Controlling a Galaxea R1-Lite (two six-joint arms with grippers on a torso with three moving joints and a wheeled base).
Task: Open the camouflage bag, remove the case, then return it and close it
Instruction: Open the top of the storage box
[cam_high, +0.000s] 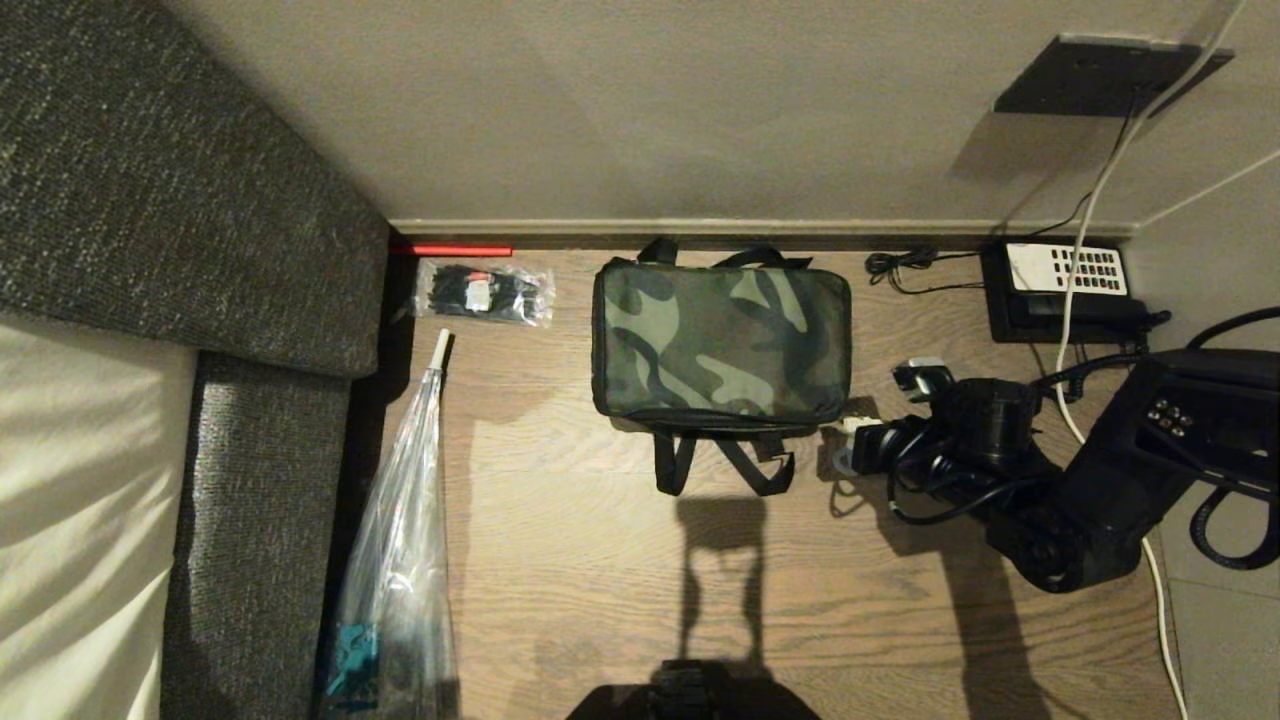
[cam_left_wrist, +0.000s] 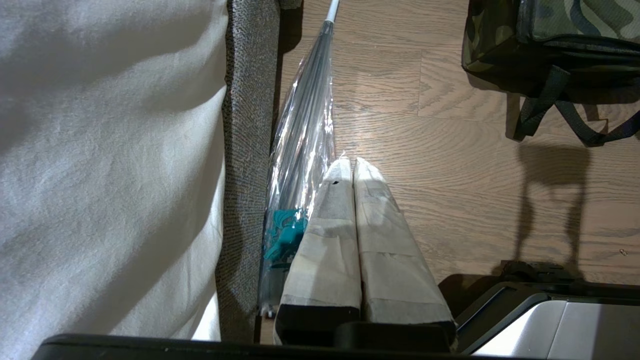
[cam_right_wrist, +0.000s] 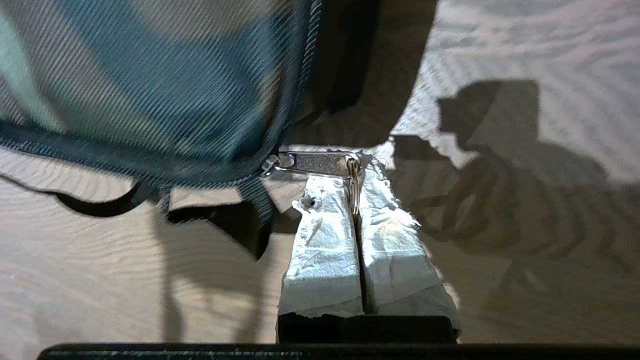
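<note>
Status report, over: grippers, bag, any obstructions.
Right gripper shut on zipper ring at camouflage bag near-right corner. Left gripper shut, parked beside folded clear umbrella. Bag lid closed, case unseen. Bag straps trail on floor near zipper.

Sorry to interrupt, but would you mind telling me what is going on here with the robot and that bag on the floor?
The robot's right gripper is shut on the small metal ring of the zipper pull at the near right corner of the soft camouflage bag, which sits closed on the wooden floor. The flat black case is not in sight. The left gripper hangs shut and idle near the clear plastic-wrapped umbrella beside the grey couch.
</note>
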